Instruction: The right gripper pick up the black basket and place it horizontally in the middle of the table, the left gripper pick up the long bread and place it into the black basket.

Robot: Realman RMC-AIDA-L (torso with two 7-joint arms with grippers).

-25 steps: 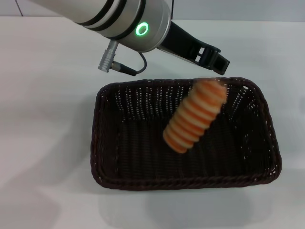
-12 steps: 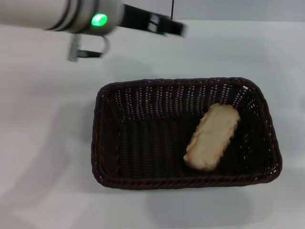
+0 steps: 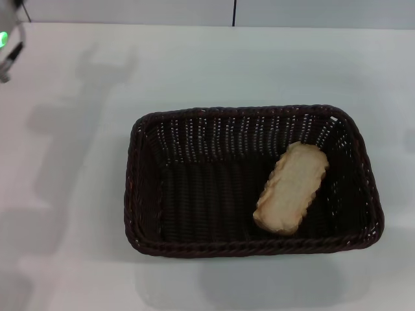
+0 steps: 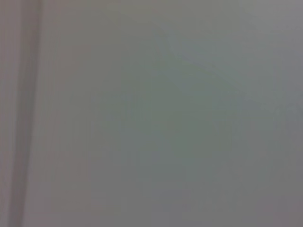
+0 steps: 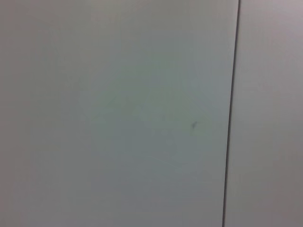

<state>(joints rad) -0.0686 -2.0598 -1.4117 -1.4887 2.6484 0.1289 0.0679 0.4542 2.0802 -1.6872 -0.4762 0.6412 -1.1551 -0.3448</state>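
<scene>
Viewing from the head camera, we find the black basket (image 3: 253, 181) lying lengthwise on the table (image 3: 194, 71). The long bread (image 3: 290, 188) rests inside it, pale underside up, toward the basket's right end. We see neither claw directly; the left one is open, but the right one's opening cannot be told.

Sliver of the left arm (image 3: 5, 48), green glowing light, grey metal connector stub
</scene>
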